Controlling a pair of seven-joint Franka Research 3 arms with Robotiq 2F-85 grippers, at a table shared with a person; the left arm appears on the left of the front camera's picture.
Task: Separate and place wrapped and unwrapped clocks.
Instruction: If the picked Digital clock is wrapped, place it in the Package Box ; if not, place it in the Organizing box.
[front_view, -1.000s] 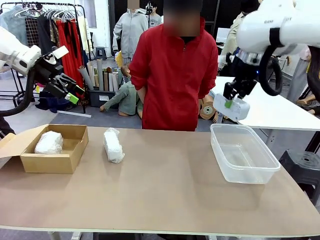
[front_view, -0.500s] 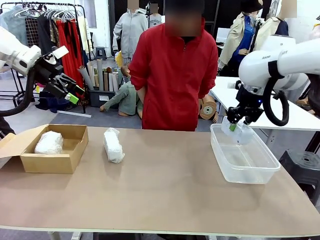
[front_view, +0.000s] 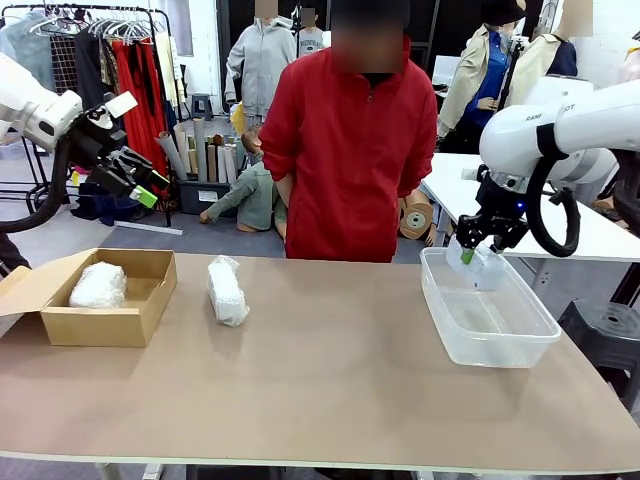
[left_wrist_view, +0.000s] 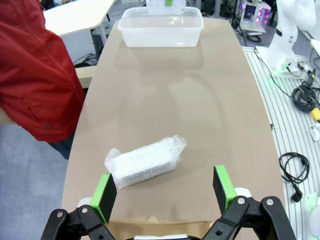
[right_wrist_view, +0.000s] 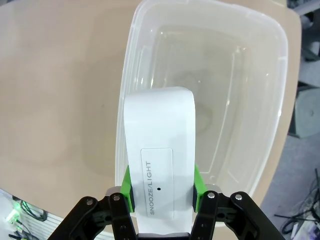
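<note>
**Right pincer** (right_wrist_view: 161, 182): clenched on the unwrapped clock (right_wrist_view: 159, 145), with the green pads pressing its two long flanks. In the right wrist view the clock's body crosses the lower-left rim of the clear tub (right_wrist_view: 280, 35). In the front view it sits at the right of the frame. Judgement: the clock is held over the tub because the tub takes bare items, and it is not yet released.

**Unwrapped clock:** smooth matte white plastic, oblong with one rounded end and an inset bar printed "SNOOZE/LIGHT". The hard flanks should give the pads firm purchase.

**Clear tub:** thin translucent plastic, rectangular with rounded corners and a rolled rim. Nothing lies inside.

**Left pincer** (left_wrist_view: 164, 187): released, jaws wide, nothing between them. It is raised at the upper left of the front view, over the cardboard box (front_view: 100, 325).

**First wrapped clock** (front_view: 97, 285): a crinkly bubble-wrap bundle lying inside that box. Judgement: the box takes wrapped items.

**Second wrapped clock** (left_wrist_view: 145, 161): lies on the bare counter (front_view: 320, 390) near the box, left of centre, apart from both pincers. Its wrap is loose and puckered at the ends, and is likely to yield under a grip.
</note>
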